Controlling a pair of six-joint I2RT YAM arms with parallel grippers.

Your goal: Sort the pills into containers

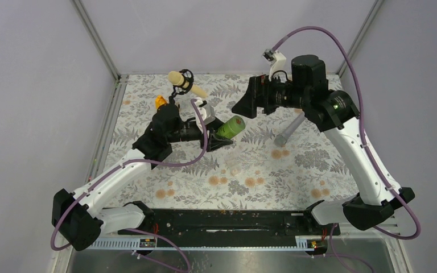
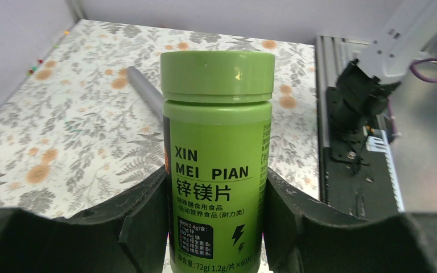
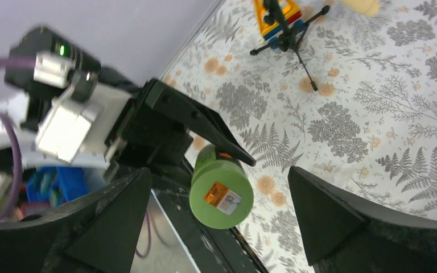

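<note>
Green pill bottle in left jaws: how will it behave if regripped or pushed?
Probably rigid: the green pill bottle shows no denting between the left jaws. Its glossy wall looks slippery, so it may twist. Round and taller than wide, it would likely roll on its side or tip if pushed high.

The left arm (image 1: 119,173) rose from its base at the lower left of the top view and reached up and to the right, its dark wrist ending near the middle of the frame. The left jaws were closed on a green bottle (image 2: 216,159), one black finger (image 2: 142,227) pressed to each side of it. The right arm (image 1: 358,153) climbed from the lower right, bent at the upper right, and stretched its wrist leftward. The right jaws stood wide apart, their fingers (image 3: 99,227) at the lower corners of the right wrist view, gripping nothing.
</note>
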